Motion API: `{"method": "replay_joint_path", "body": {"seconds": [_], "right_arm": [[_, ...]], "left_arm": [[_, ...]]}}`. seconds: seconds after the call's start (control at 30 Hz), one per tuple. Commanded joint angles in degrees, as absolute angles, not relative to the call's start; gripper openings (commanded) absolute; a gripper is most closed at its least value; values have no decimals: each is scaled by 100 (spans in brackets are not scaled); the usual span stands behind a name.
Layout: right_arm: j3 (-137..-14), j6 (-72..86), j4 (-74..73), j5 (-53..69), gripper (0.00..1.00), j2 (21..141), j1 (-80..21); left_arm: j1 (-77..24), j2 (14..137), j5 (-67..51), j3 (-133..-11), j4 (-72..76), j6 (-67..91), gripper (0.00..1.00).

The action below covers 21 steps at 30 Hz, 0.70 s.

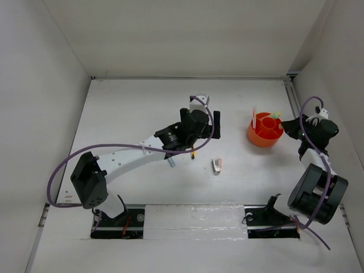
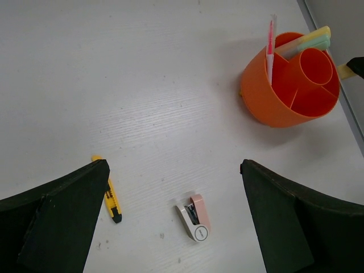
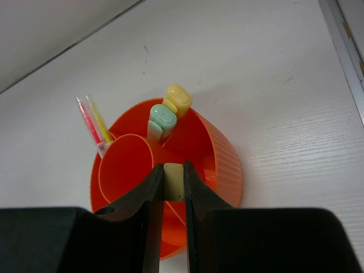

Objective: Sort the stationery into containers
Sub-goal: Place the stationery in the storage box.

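Tool (image 3: 172, 168) with eraser (image 3: 173, 185) above orange tub (image 3: 225, 166)

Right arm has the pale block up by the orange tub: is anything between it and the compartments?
Nothing visible. The pale block in the right fingers hangs at the orange tub's rim on that arm's side. The compartments nearest it look open, and the two markers and thin pens stand farther across.

Tub (image 2: 267, 102) w/ 4 pens (image 2: 271, 51); eraser (image 3: 172, 182) above; yellow-black cutter (image 2: 112, 200), grey-pink piece (image 2: 194, 218) outside
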<state>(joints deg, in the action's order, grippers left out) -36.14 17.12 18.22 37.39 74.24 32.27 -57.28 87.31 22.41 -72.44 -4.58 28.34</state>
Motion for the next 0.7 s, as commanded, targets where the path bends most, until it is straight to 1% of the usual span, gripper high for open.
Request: {"method": "replay_joint_path", "body": {"seconds": [0.0, 0.03, 0.13, 0.2, 0.23, 0.33, 0.43, 0.53, 0.57, 0.6, 0.67], "right_arm": [[-3683, 1608, 1996, 3656, 2, 7470, 3191], [-3744, 1608, 1995, 3578, 2, 7471, 3190], [-3744, 1608, 1942, 3577, 7, 7471, 3190], [-3744, 1608, 1890, 3525, 13, 7523, 3190], [-3744, 1608, 1890, 3524, 20, 7523, 3190], [-3797, 1608, 1890, 3524, 27, 7523, 3138], [-3797, 1608, 1890, 3524, 29, 7576, 3138], [-3849, 1608, 1890, 3524, 36, 7628, 3085], [-3850, 1608, 1890, 3585, 42, 7629, 3085], [-3850, 1608, 1890, 3586, 46, 7629, 3033], [-3850, 1608, 1837, 3586, 48, 7567, 3032]], "left_arm": [[-5730, 8710, 2206, -7550, -387, 2760, 100], [-5730, 8762, 2206, -7602, -387, 2760, 100], [-5730, 8763, 2206, -7603, -439, 2760, 100], [-5730, 8763, 2206, -7603, -439, 2760, 100], [-5730, 8763, 2206, -7603, -439, 2760, 100], [-5730, 8763, 2206, -7603, -439, 2760, 100], [-5730, 8763, 2206, -7603, -439, 2760, 100], [-5730, 8763, 2206, -7603, -439, 2760, 100], [-5730, 8815, 2154, -7603, -439, 2760, 100], [-5730, 8815, 2153, -7603, -439, 2760, 100], [-5730, 8815, 2153, -7603, -439, 2760, 100]]}}
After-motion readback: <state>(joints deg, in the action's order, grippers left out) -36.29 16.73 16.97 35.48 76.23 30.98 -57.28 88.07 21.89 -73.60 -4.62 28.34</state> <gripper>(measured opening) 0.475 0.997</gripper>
